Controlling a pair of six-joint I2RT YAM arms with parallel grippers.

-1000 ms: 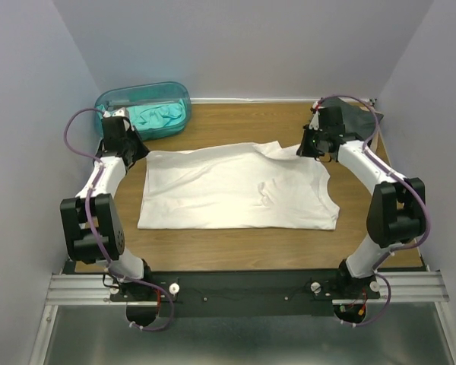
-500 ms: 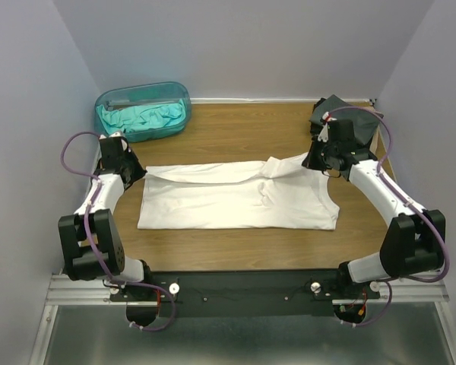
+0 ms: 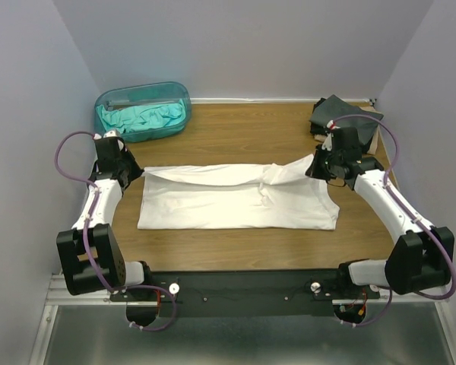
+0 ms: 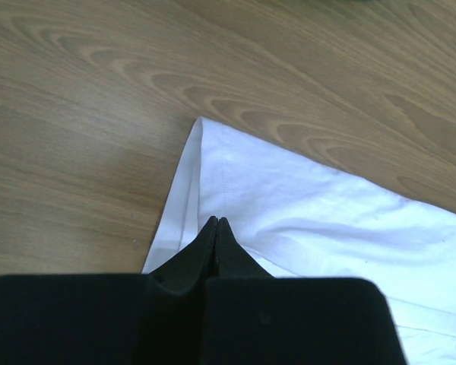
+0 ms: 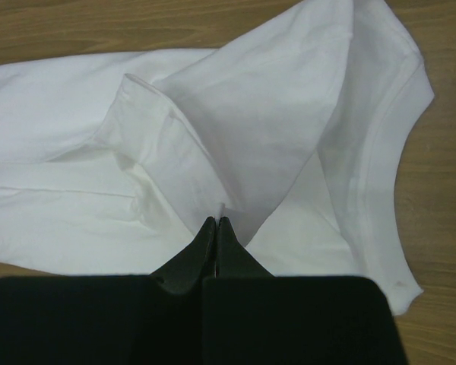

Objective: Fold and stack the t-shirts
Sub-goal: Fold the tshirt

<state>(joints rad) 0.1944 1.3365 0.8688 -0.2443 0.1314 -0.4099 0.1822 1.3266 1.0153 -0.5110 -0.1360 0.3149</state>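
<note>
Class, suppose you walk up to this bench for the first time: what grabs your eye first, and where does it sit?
A white shirt lies spread across the middle of the table, its far edge pinched at each end by the left end effector and right end effector. A teal tub holding a teal shirt sits at the far left corner, and dark folded shirts at the far right.

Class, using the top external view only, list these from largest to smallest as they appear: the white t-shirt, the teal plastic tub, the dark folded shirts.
1. white t-shirt, clearly largest.
2. teal plastic tub.
3. dark folded shirts, smallest; the right arm partly hides them.
</note>
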